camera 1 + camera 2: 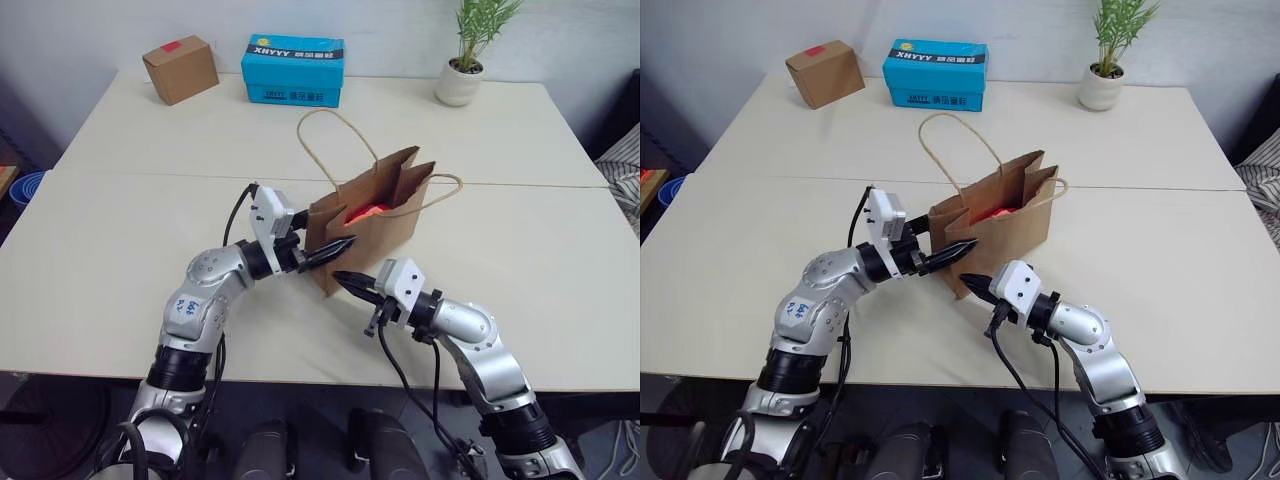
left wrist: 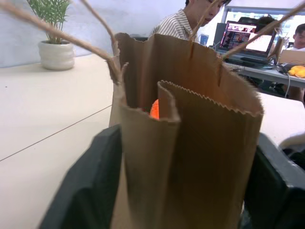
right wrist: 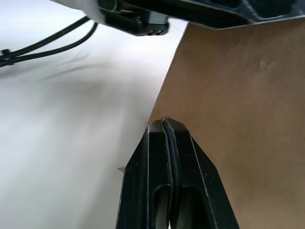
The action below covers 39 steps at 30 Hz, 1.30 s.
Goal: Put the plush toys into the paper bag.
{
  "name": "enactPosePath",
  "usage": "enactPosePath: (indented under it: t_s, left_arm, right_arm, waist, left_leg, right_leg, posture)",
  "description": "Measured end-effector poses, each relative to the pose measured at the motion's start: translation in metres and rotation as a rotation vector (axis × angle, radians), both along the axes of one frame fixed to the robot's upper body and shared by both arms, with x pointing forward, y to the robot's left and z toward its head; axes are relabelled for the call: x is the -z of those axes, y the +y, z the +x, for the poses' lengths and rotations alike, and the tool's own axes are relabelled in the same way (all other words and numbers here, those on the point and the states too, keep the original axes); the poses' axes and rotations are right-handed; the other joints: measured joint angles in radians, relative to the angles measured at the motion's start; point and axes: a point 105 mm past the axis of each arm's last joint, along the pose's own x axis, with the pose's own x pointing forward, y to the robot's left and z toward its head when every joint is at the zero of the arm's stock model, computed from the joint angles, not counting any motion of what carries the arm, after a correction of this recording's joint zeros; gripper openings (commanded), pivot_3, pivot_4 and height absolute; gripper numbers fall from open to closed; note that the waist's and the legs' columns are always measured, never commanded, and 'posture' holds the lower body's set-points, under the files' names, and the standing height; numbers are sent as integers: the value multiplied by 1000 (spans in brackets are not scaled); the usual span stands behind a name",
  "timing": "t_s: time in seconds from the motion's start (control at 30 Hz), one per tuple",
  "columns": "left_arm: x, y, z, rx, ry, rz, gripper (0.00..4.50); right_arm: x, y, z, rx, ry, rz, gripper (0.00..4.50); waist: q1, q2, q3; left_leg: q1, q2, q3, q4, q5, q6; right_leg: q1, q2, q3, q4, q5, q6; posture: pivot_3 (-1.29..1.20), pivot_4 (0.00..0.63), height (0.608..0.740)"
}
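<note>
Bag [image 1: 385, 225]: 1, upright | toys [image 1: 368, 211] inside: 2 | left gripper [image 1: 335, 247] jaws straddle bag | right gripper [image 1: 345, 277] jaws together

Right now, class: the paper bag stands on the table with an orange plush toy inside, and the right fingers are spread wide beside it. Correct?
Not quite. The right fingers are pressed shut, as the right wrist view shows. The paper bag does stand on the table, with the orange plush toy inside.

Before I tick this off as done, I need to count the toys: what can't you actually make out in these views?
- Plush toys: just a red-orange patch inside the paper bag; the bag's walls hide whether both are there.
- Left hand: its fingers straddle the bag's end in the left wrist view; whether they pinch the paper cannot be told.
- Right hand: fingers shut, at the bag's wall; contact unclear.
</note>
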Motion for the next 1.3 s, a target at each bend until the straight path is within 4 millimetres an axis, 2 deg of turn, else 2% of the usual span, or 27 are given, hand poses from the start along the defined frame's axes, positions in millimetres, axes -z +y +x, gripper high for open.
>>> enactPosePath:
  t_s: [0.1, 0.17, 0.23, 0.37, 0.47, 0.53, 0.63, 0.77, 0.9, 0.93, 1.03, 1.13, 1.3]
  left_arm:
    - [5, -6, -2, 64, 20, 11, 1308]
    - [3, -9, -4, 110, 17, 14, 627]
    - [-1, -6, -4, 154, 4, 45, 17]
    - [-6, 14, -3, 263, -19, 124, 17]
    - [-11, 33, -10, 425, -38, 195, 17]
    - [-14, 43, -11, 510, -62, 231, 17]
    - [-12, 48, -8, 548, -59, 257, 17]
    - [2, 45, -6, 571, -13, 255, 17]
    - [5, 45, 3, 544, -18, 248, 17]
    - [5, 45, 6, 537, -14, 248, 209]
    - [2, 47, 8, 522, -25, 258, 911]
    - [-1, 58, 4, 498, -54, 288, 1877]
    - [-3, 98, -21, 412, -106, 376, 3547]
  right_arm:
    - [4, -10, -13, -9, 24, -13, 0]
    - [6, -23, -18, 17, 39, -24, 0]
    - [4, -44, -27, 52, 52, -29, 0]
    - [-2, -90, -52, 115, 100, -60, 0]
    - [-5, -131, -71, 186, 134, -132, 0]
    - [-12, -151, -81, 227, 135, -137, 0]
    - [-22, -161, -89, 221, 100, -144, 0]
    - [-20, -167, -91, 224, 109, -145, 0]
    - [-23, -163, -87, 211, 87, -118, 0]
    - [-26, -161, -85, 206, 72, -103, 0]
    - [-32, -157, -80, 183, 69, -69, 599]
    - [-34, -154, -78, 159, 87, -51, 1616]
    - [-40, -159, -69, 136, 77, -67, 3461]
  waist:
    - [5, 0, 0]
    - [8, 0, 0]
    - [14, 0, 0]
    - [20, 0, 0]
    - [23, 0, 0]
    - [24, 0, 0]
    - [24, 0, 0]
    - [23, 0, 0]
    - [23, 0, 0]
    - [23, 0, 0]
    - [23, 0, 0]
    - [21, 0, 0]
    - [4, 0, 0]
  left_leg:
    - [-1, 0, 0, 0, 0, 0]
    - [-1, 0, 0, 0, 0, 1]
    - [-1, -1, 0, 0, 0, 1]
    - [0, 0, 0, 0, 0, 1]
    - [1, 0, 2, 0, -1, 2]
    - [1, 0, 3, 0, -1, 2]
    - [2, 0, 3, 0, -1, 3]
    - [1, 0, 3, 0, -1, 3]
    - [1, 0, 3, 1, -2, 3]
    - [1, -1, 3, 1, -2, 3]
    - [1, -1, 2, 1, -2, 3]
    - [0, 0, 2, 1, -2, 3]
    - [1, 0, 1, 1, -2, 3]
  right_leg:
    - [0, 0, 0, -1, 0, 0]
    - [0, 0, 0, -1, 0, 0]
    - [0, 0, 0, -1, 0, 0]
    - [0, 2, -1, -1, 0, 0]
    - [0, 4, -2, -2, 0, 0]
    - [0, 6, -3, -3, 0, 0]
    - [1, 3, -1, -3, 0, 0]
    - [1, 1, 1, -1, 0, 0]
    - [1, 1, 0, -2, 0, 0]
    - [1, 1, 0, -2, 0, 0]
    - [1, 1, 0, -1, 0, 0]
    - [0, 1, 0, -1, 0, 0]
    - [1, 0, 1, -1, 0, 0]
  posture:
    - [0, 150, 740]
    - [0, 150, 740]
    - [0, 150, 740]
    - [0, 150, 740]
    - [0, 150, 740]
    - [0, 150, 740]
    - [0, 150, 740]
    - [0, 150, 740]
    - [0, 150, 740]
    - [0, 150, 740]
    - [0, 150, 740]
    - [0, 150, 740]
    - [0, 150, 740]
